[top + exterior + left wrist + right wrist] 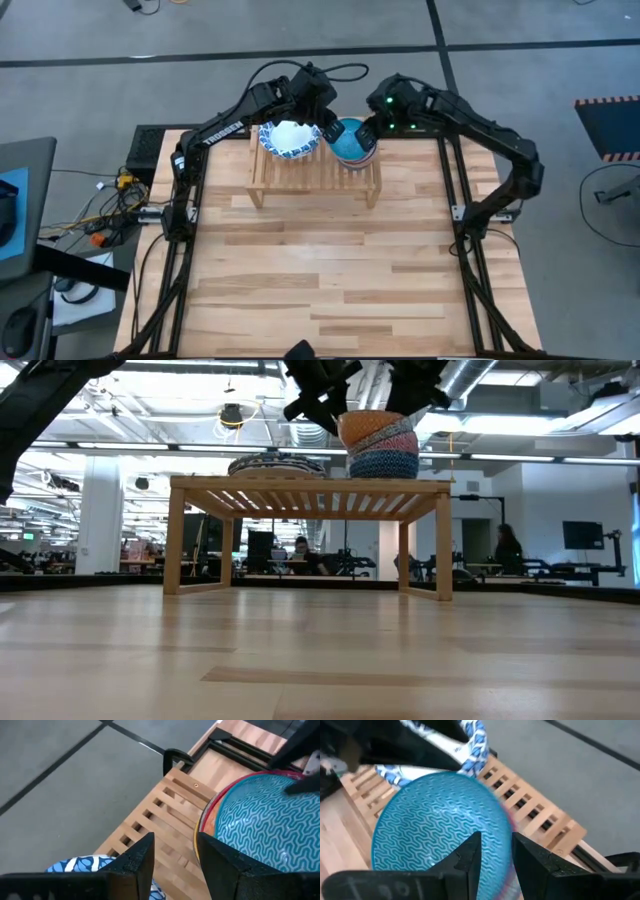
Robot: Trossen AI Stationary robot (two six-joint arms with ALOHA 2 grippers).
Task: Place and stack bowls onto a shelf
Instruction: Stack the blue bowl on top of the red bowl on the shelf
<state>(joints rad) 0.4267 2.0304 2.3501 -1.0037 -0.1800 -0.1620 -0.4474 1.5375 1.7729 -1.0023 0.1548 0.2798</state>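
Bowls stacked on the shelf [315, 178] at the worktop's far edge.
Left tool [328, 130] part open at the rim of the small stack [352, 142]; right tool [495, 851] spread over the blue bowl [440, 820], grip unclear.

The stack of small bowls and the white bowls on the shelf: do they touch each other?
Apart. The low view shows a clear gap between the small stack and the white bowls.
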